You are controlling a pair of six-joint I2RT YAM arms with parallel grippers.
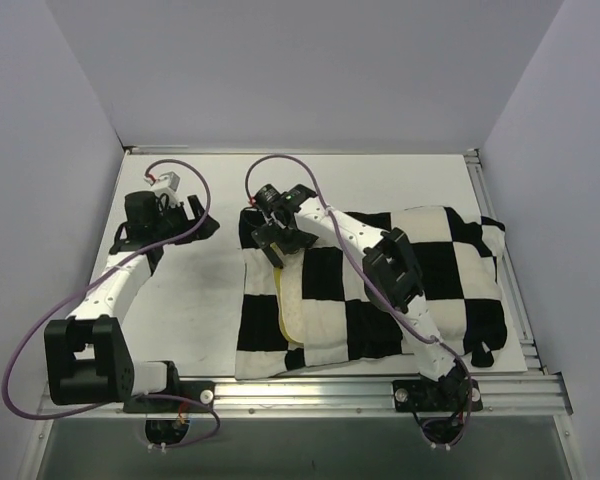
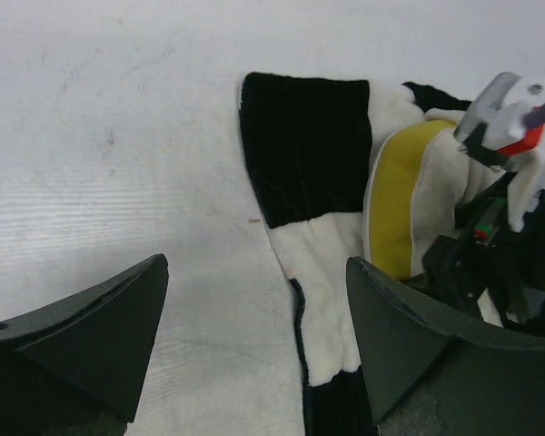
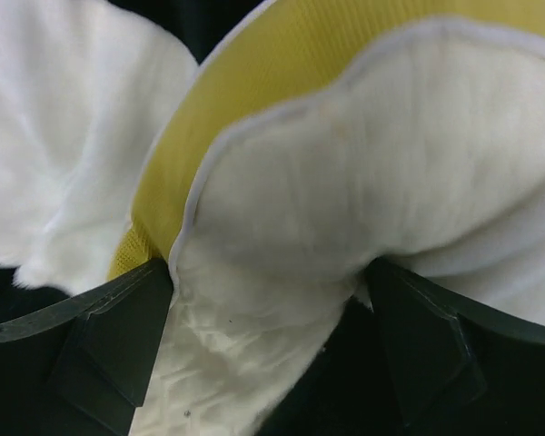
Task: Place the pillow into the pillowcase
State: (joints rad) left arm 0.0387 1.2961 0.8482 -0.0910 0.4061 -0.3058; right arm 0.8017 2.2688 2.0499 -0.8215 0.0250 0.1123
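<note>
The black-and-white checkered pillowcase [image 1: 420, 280] lies flat on the right half of the table. The cream pillow is mostly inside it; its yellow side edge [image 1: 283, 318] shows at the case's left opening. My right gripper [image 1: 270, 240] is at the far left corner of the case, closing on the pillow's cream corner [image 3: 345, 182], which bulges between the jaws [image 3: 271, 272]. White pillowcase fabric [image 3: 64, 136] is folded back beside it. My left gripper [image 1: 202, 218] is open and empty over bare table, just left of the case's edge [image 2: 304, 154]. The yellow edge [image 2: 395, 200] also shows in the left wrist view.
White table [image 1: 180, 300] bounded by grey walls on the left, back and right. A metal rail [image 1: 380, 390] runs along the near edge and another along the right edge [image 1: 500, 250]. Purple cables [image 1: 280, 165] loop above both wrists.
</note>
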